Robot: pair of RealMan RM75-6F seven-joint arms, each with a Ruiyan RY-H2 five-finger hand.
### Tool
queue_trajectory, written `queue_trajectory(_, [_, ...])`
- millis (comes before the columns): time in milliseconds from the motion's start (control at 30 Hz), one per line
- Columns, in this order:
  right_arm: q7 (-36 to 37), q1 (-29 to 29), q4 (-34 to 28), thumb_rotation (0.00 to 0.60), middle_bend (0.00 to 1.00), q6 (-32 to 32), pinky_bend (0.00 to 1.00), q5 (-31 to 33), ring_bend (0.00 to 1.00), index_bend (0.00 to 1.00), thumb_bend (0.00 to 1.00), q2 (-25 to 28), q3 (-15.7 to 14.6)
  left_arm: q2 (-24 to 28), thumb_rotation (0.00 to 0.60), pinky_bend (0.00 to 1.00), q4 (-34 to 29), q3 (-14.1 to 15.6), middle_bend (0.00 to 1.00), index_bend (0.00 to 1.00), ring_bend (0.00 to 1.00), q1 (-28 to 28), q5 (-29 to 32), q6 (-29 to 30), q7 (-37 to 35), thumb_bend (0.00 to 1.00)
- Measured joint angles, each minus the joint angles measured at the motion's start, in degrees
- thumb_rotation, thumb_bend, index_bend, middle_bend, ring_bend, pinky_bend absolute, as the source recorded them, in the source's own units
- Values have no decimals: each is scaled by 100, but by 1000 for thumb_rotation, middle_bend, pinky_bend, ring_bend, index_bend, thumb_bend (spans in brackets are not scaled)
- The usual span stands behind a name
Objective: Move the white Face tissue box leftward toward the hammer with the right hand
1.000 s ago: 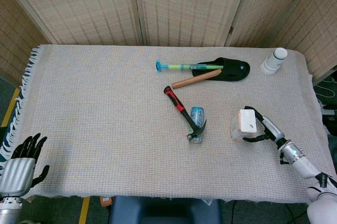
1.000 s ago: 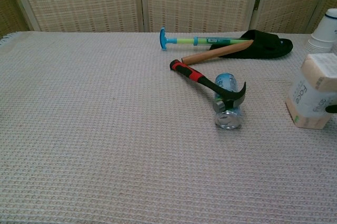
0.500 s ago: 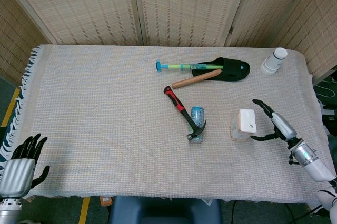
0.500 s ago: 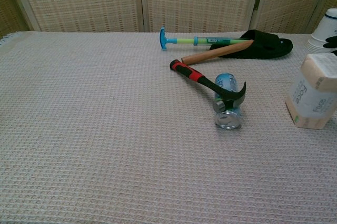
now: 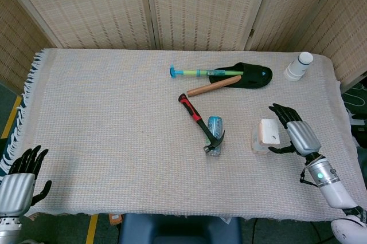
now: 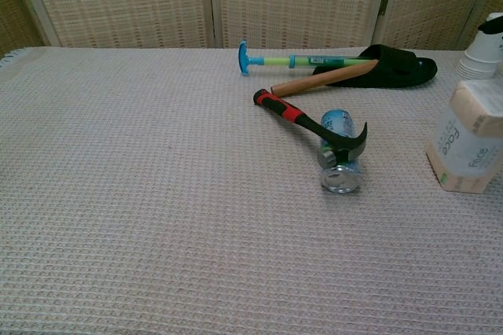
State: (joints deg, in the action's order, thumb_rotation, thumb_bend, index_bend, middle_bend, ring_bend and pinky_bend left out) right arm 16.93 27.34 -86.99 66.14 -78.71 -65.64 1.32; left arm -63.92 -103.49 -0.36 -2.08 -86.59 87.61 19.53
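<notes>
The white Face tissue box (image 5: 265,135) (image 6: 470,142) stands upright on the cloth, to the right of the hammer. The hammer (image 5: 199,121) (image 6: 314,124) has a red and black handle, and its head rests on a lying blue can (image 5: 215,126) (image 6: 339,163). My right hand (image 5: 292,131) hovers just right of the box with its fingers spread and nothing in its grasp; whether the thumb touches the box I cannot tell. My left hand (image 5: 22,180) hangs off the table's front left corner, fingers apart and empty.
Behind the hammer lie a blue-green tool (image 5: 200,73), a wooden stick (image 5: 213,85) and a black slipper (image 5: 252,75). A stack of white cups (image 5: 298,66) stands at the back right. The table's right edge runs close behind my right hand.
My right hand released the tissue box, drew back to the right, then turned and came close beside it again. The box, the hammer and my left hand stayed put.
</notes>
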Motion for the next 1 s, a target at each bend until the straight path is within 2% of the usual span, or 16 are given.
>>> queue_trajectory(33, [-442,43,-392,600,0,-188,0,238,0,0,0,200,62,1,600,151,-2,0,0,100,0,2,-1,4,0,344])
queue_trajectory(133, [-1253,178,-1030,600,0,-683,0,867,0,0,0,622,212,5,600,151,-7,-8,0,101,0,9,5,17,-10,344])
queue_trajectory(267, [-1867,354,-1354,600,0,-1067,0,1491,0,0,0,895,352,12,600,151,-12,-16,0,100,0,14,28,15,-9,344])
queue_trajectory(600, [-2569,785,-1392,600,25,-1700,0,2490,0,0,0,874,479,2,600,151,-19,-29,0,100,0,20,42,21,12,345])
queue_trajectory(767, [-2832,959,-1317,600,129,-1865,0,2825,20,2,0,790,469,2,600,151,-20,-35,0,100,0,18,49,16,7,344])
queue_trajectory(867, [-2987,1050,-1282,600,222,-1918,0,2996,87,73,0,734,450,3,600,151,-19,-36,0,100,0,20,43,19,-3,344])
queue_trajectory(1000, [-3130,1121,-1268,600,265,-1912,0,3125,118,193,0,667,419,8,600,152,-14,-37,0,100,0,25,29,35,-25,344])
